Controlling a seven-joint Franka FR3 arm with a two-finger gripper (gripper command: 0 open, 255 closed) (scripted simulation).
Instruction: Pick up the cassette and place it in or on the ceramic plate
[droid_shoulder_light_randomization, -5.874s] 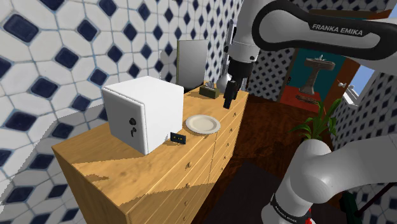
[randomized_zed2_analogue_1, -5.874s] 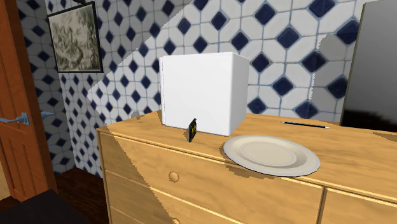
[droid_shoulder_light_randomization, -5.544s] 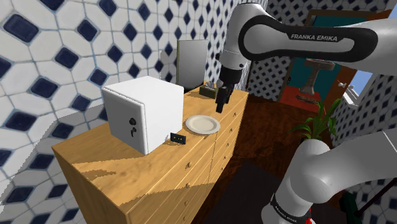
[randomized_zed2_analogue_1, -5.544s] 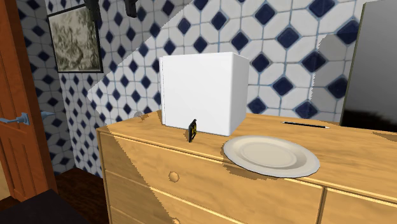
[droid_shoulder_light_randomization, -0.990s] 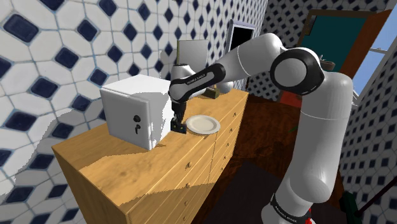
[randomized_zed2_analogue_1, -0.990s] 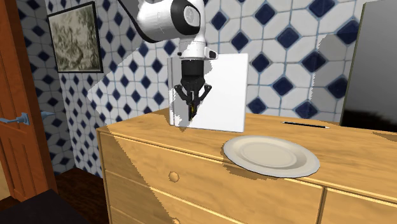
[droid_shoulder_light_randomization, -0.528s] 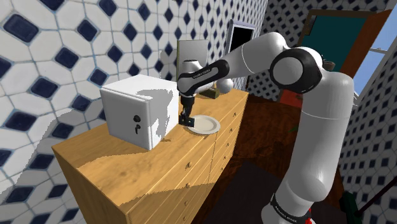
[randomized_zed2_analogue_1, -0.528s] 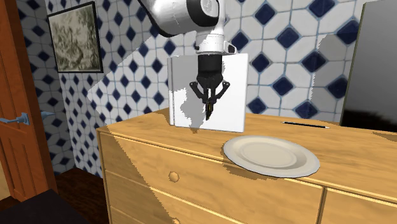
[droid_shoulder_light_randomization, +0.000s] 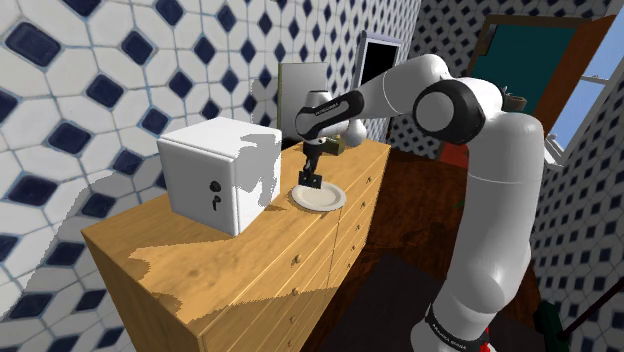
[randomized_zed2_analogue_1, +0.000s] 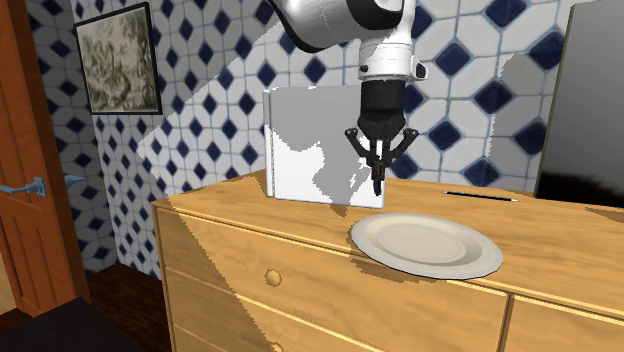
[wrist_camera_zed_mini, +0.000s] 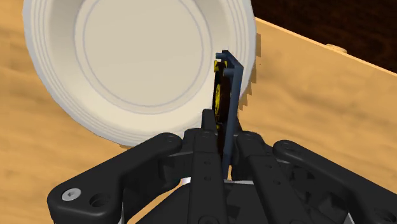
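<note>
While the white box (droid_shoulder_light_randomization: 205, 175) sat toward the shoulder view's left on the wooden dresser (droid_shoulder_light_randomization: 190, 265), the black gripper (droid_shoulder_light_randomization: 311, 177) hung just beside the box's right face. Its fingers were clamped on the dark cassette (droid_shoulder_light_randomization: 311, 183), which was held on edge in the air above the rim of the cream plate (droid_shoulder_light_randomization: 330, 200). Seen from the wrist, the cassette stuck out from between the fingers (wrist_camera_zed_mini: 207, 127), its yellow-marked face turned toward the plate's middle, while farther right the dark floor showed beyond the dresser's edge.
</note>
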